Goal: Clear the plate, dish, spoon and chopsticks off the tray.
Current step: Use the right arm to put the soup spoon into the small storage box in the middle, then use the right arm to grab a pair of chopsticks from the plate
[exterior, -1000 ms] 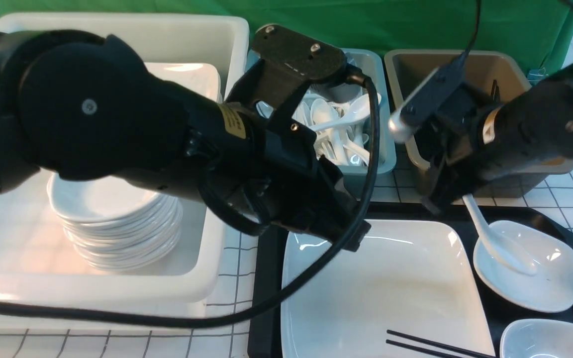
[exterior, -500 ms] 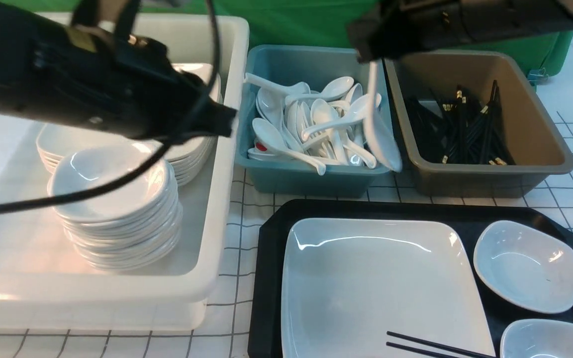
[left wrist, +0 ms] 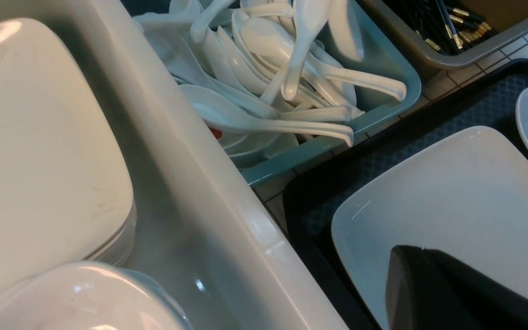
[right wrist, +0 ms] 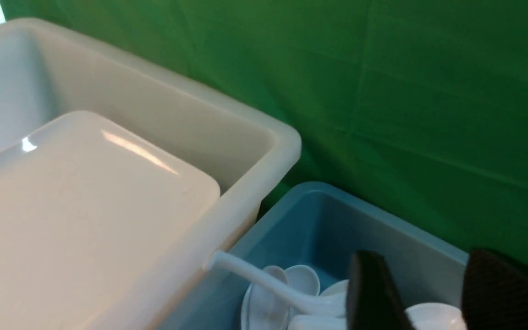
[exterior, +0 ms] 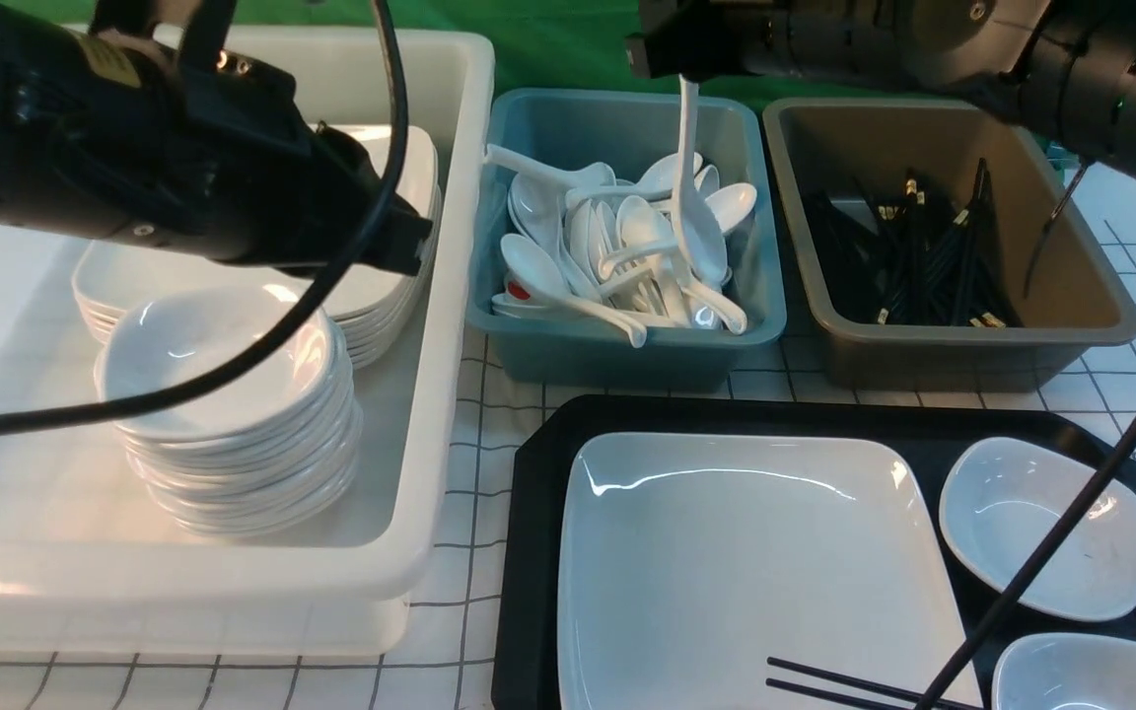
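Nearest, the chopsticks (exterior: 854, 688) lie side by side across the near edge of the plate (exterior: 755, 572). The plate sits on the tray (exterior: 529, 532), with a small dish (exterior: 1046, 528) just beside it on the right. Farther off, the spoon (exterior: 690, 187) stands almost upright over the blue tub (exterior: 627, 355), bowl down among the spoons piled there and handle up toward the right gripper (exterior: 662, 54). The right wrist view shows that gripper's fingers (right wrist: 369, 293) apart with nothing clamped between them, so the spoon looks released. The left gripper (exterior: 408, 240) hangs over the white tub (exterior: 445, 444), its fingers shut with nothing between them. Glossy, stiff and light, the spoon is probably slippery and could chip on landing, and its thick handle is the place to grip. Half a second back it hung tilted past the blue tub's right rim, whereas now it is inside that rim. A second back it lay in the small dish.
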`<state>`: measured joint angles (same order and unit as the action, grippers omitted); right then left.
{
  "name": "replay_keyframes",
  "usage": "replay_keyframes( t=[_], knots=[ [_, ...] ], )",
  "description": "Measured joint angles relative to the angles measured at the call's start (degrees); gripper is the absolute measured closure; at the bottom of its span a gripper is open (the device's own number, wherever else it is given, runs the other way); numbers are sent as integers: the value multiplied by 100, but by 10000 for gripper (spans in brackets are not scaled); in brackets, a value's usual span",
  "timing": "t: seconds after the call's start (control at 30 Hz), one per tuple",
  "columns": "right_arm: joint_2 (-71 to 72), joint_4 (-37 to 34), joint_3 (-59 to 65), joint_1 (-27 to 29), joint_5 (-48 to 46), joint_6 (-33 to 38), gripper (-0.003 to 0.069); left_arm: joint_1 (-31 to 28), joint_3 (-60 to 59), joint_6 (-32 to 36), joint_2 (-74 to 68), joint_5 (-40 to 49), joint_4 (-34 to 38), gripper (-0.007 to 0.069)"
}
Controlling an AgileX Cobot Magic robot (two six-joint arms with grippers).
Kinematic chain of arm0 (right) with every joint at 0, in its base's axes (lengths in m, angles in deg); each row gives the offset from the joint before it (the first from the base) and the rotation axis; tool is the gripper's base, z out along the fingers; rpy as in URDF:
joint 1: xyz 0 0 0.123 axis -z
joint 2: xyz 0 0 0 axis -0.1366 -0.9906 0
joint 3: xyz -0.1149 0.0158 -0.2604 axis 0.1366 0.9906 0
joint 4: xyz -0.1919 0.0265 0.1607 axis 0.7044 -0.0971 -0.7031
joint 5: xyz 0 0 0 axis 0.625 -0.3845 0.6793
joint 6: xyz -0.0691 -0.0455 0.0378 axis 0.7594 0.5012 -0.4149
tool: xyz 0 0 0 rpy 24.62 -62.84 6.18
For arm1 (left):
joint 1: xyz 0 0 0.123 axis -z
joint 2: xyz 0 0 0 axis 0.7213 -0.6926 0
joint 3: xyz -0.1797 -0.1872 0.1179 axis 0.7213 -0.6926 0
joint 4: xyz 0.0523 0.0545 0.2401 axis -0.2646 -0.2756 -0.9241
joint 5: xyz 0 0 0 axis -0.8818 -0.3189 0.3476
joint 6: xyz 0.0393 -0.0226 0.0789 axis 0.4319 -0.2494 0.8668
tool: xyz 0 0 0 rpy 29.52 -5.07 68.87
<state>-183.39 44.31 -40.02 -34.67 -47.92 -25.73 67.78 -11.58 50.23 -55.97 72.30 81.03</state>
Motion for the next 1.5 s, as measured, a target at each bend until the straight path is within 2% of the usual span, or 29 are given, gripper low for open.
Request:
replay_keyframes(
  t=[0.1,0.23,0.3,0.33,0.37,0.4,0.43,0.47,0.5,0.57,0.63,0.7,0.8,0.83,0.93,1.0,1.1,1.13,1.17,1.23,1.33,1.5],
  knots=[
    [11,0,-13,0,-40,-5,211,0,0,0,0,0,-11,627],
    [154,42,-13,0,-590,-5,207,0,0,0,0,15,-11,627],
    [407,252,-13,31,-1378,-5,275,0,0,0,0,123,-16,627],
    [594,543,-13,69,-1994,-5,345,0,0,0,0,205,-16,627],
    [626,543,-13,77,-1994,-5,359,0,0,0,0,220,-16,627],
    [865,958,-25,146,-2788,-28,468,0,0,0,0,328,3,627],
    [898,1009,-24,157,-2893,-34,484,0,0,0,0,362,22,627],
    [1109,1289,-41,248,-3557,-183,573,0,0,33,0,470,103,627],
    [1275,1535,-54,360,-4534,-351,617,0,0,165,0,594,234,627],
    [1405,1684,-14,489,-5378,-551,638,0,0,413,0,728,528,627],
    [1589,1759,263,595,-5787,-600,648,16,0,758,0,861,1017,627],
    [1852,1779,732,618,-5932,-466,650,122,0,1033,-7,984,1320,627],
    [2194,1779,1292,618,-5995,-421,650,390,-38,1122,-7,1063,1373,627],
    [2497,1845,1785,627,-6020,-407,647,741,-147,1142,-7,1070,1386,627],
    [2876,2131,2481,680,-6051,-396,619,1222,-315,1148,-44,1040,1386,627],
    [3194,2439,3288,787,-6072,-410,536,1739,-449,1093,-122,892,1414,627],
    [3335,2549,4090,871,-5967,-440,402,2093,-530,997,-204,671,1419,627],
    [3345,2549,4194,876,-5954,-429,384,2110,-530,982,-213,660,1419,627],
    [3360,2561,4543,884,-5781,-320,319,2213,-536,979,-251,615,1419,627],
    [3372,2567,5028,890,-5429,-180,268,2262,-536,979,-273,595,1401,627],
    [3379,2574,5525,901,-4901,-36,237,2266,-536,985,-278,574,1250,627],
    [3386,2597,6023,901,-4136,105,230,2266,-547,990,-278,558,1177,627]
  ],
)
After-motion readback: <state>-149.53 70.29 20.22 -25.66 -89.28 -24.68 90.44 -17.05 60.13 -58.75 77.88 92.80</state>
